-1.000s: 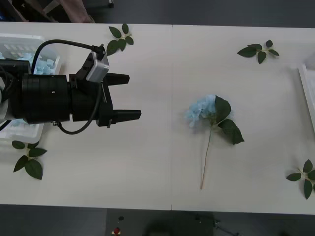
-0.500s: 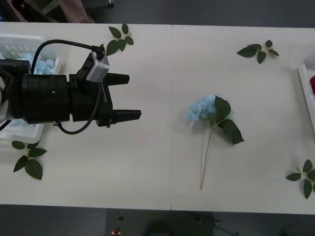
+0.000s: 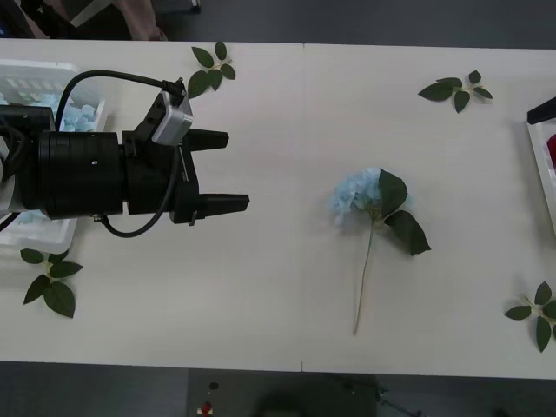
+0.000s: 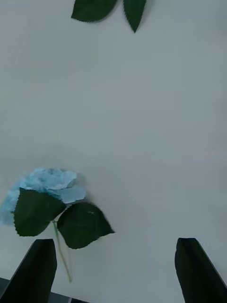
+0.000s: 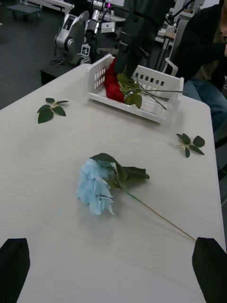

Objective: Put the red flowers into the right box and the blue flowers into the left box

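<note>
Blue flower (image 3: pixel 358 195) untouched on table, left gripper (image 3: pixel 228 170) jaws wide, empty.

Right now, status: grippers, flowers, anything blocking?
Left gripper open, empty, beside left box. Right gripper open over table, near last blue flower. Red flowers in right box. Path to flower clear.

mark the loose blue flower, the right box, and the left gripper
blue flower (image 3: pixel 354 197): front view, on the bloom.
right box (image 5: pixel 156 112): left wrist view, on its near wall.
left gripper (image 3: pixel 228 170): front view, between the open fingertips.
</note>
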Controlling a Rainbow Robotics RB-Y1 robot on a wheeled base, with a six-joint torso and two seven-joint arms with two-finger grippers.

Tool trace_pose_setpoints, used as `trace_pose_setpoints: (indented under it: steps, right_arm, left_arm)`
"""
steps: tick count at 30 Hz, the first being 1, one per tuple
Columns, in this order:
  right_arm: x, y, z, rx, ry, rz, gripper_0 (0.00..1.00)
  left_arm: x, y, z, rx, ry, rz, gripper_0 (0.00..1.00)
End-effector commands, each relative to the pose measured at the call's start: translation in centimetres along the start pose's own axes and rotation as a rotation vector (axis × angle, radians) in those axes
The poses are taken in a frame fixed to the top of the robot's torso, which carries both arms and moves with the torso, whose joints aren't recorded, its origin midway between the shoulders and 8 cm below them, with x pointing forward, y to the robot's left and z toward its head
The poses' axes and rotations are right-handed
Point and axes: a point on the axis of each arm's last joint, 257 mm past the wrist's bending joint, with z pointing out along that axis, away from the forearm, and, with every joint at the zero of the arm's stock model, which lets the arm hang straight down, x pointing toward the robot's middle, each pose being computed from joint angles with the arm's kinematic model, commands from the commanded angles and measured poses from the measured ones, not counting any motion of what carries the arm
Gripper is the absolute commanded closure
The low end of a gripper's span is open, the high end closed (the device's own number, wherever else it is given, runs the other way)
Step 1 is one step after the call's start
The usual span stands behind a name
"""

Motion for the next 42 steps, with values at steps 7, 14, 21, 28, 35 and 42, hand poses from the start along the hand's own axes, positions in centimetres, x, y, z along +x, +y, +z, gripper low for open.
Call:
trace_pose_setpoints:
  steps: [7, 14, 21, 28, 35, 42]
  right_arm:
    - [8.0, 8.7, 4.0, -0.056, -0.074, 0.113, 0.27]
    - [12.9, 10.8, 8.9, 0.03, -0.107, 0.047, 0.27]
    - [16.3, 13.4, 14.7, 0.095, -0.174, 0.021, 0.27]
    - [18.2, 15.0, 18.5, 0.133, -0.203, 0.034, 0.27]
    - [17.0, 15.1, 21.2, 0.18, -0.25, 0.047, 0.27]
    - [15.6, 14.3, 23.7, 0.218, -0.268, 0.029, 0.27]
  left_arm:
    - [-1.2, 0.0, -0.1, 0.002, -0.012, 0.061, 0.0]
    - [-1.2, 0.0, -0.1, 0.002, -0.012, 0.061, 0.0]
    - [-1.2, 0.0, -0.1, 0.002, -0.012, 0.061, 0.0]
    - [-1.2, 0.0, -0.1, 0.002, -0.012, 0.061, 0.0]
    - [-1.2, 0.0, -0.1, 0.002, -0.012, 0.061, 0.0]
    - [-1.2, 0.0, -0.1, 0.002, -0.012, 0.061, 0.0]
